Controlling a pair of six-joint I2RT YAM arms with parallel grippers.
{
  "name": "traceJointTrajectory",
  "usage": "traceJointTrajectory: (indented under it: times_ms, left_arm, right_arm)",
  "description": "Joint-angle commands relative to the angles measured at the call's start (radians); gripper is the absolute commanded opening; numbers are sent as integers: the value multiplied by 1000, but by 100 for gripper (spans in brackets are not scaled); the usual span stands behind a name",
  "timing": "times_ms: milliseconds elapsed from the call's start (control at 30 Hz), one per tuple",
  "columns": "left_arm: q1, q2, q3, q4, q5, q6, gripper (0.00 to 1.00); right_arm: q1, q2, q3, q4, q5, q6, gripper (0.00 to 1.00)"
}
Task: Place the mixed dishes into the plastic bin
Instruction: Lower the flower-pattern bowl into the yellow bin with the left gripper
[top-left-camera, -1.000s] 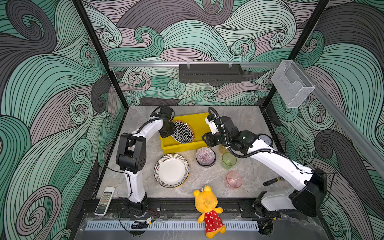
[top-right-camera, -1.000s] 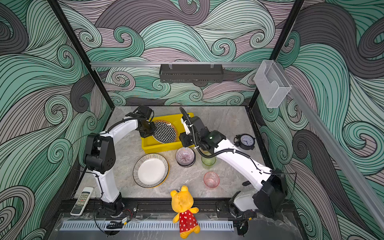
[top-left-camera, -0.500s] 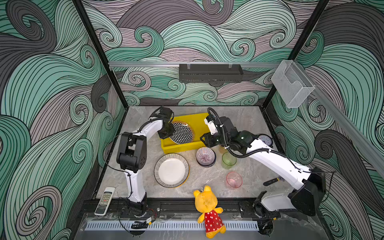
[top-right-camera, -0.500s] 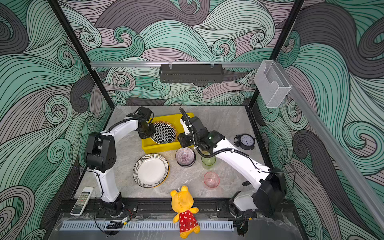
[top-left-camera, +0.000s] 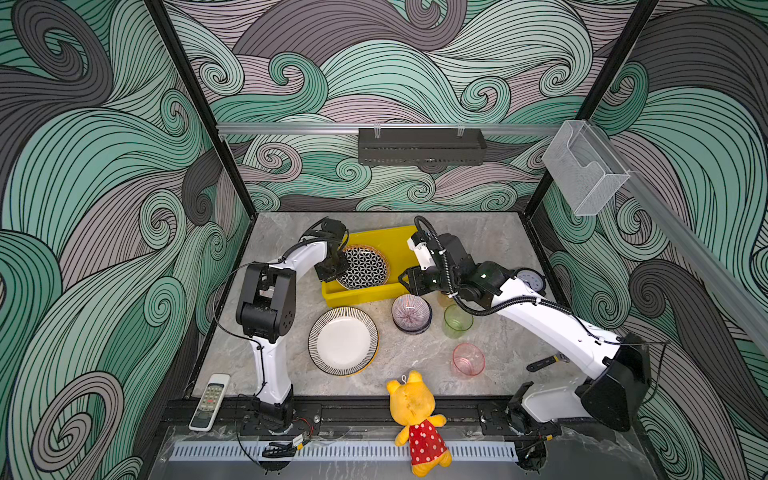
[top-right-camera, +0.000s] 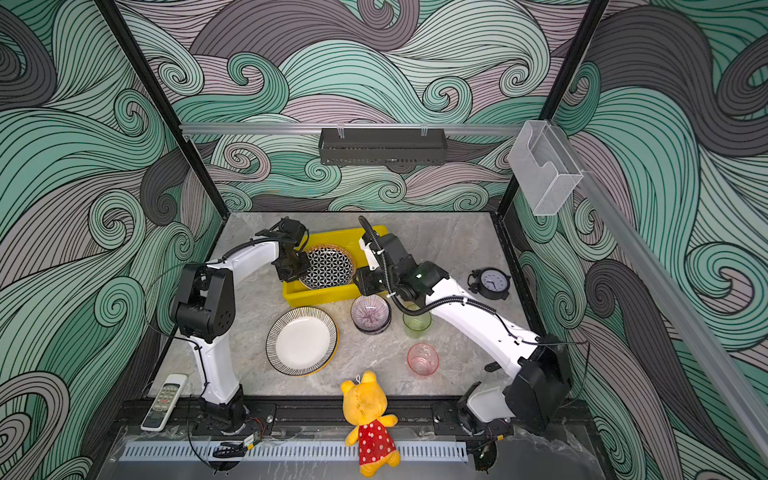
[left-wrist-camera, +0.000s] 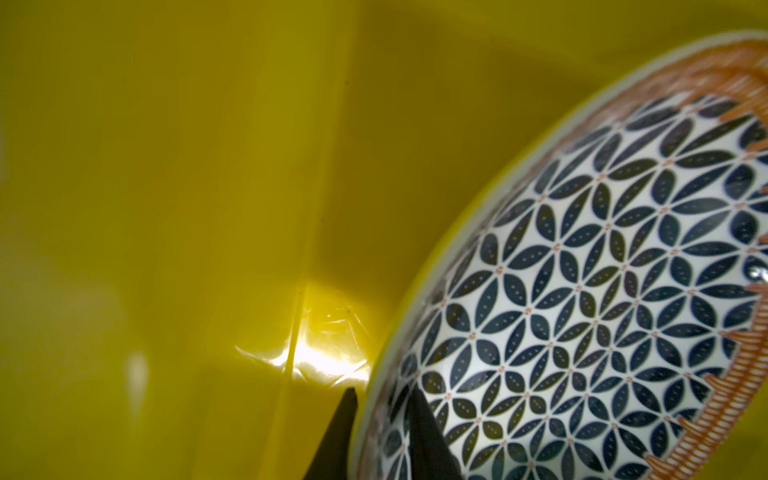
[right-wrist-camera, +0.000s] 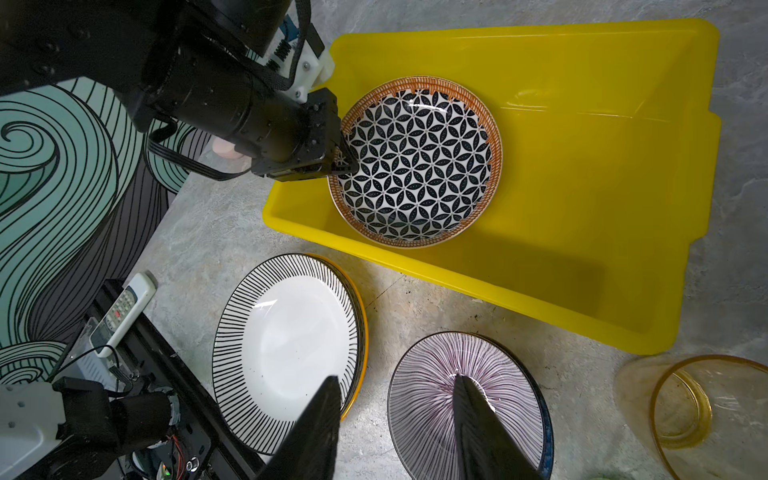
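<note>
Left gripper (left-wrist-camera: 384, 401) is positioned at the rim of the black-white geometric plate (top-left-camera: 365, 266), on the side facing the left arm. In the left wrist view, one finger stands outside the orange-edged rim and the other over the patterned face, so the rim passes between them. Whether the fingers press the rim or stand just clear of it cannot be determined.

The geometric plate sits inside the yellow plastic bin (top-left-camera: 370, 294), at the end nearest the left arm. The bin rests on the marble tabletop (top-left-camera: 282, 237), toward the back.

Right gripper (right-wrist-camera: 395, 378) hangs above the tabletop in front of the bin, jaws parted, nothing between them. In the right wrist view, one fingertip lies over the edge of the striped-rim plate (top-left-camera: 343, 340) and the other over the purple-striped bowl (top-left-camera: 410, 312).

Items outside the bin:
- Striped-rim plate: in front of the bin, stacked on a yellow-rimmed plate (right-wrist-camera: 362, 332).
- Purple-striped bowl: just beside that plate, nested in a dark-rimmed bowl (right-wrist-camera: 549, 436).
- Amber cup (right-wrist-camera: 698, 409): near the bin's front corner, mostly hidden under the right arm in both top views.
- Green cup (top-left-camera: 457, 321): just beside the bowl.
- Pink cup (top-left-camera: 468, 359): nearer the front edge.

The yellow plush bear (top-left-camera: 415, 419) lies at the front edge.
</note>
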Motion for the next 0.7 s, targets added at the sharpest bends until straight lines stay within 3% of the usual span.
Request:
traceJointTrajectory:
  times_ms: [0,667]
  left_arm:
    - [8,45,-18,-73,-61,21,21]
    - [14,89,94,-91,-78,46,24]
  right_arm:
    - [4,12,-9,26,-4,18,46]
    - [9,18,-15,21,-3,19,46]
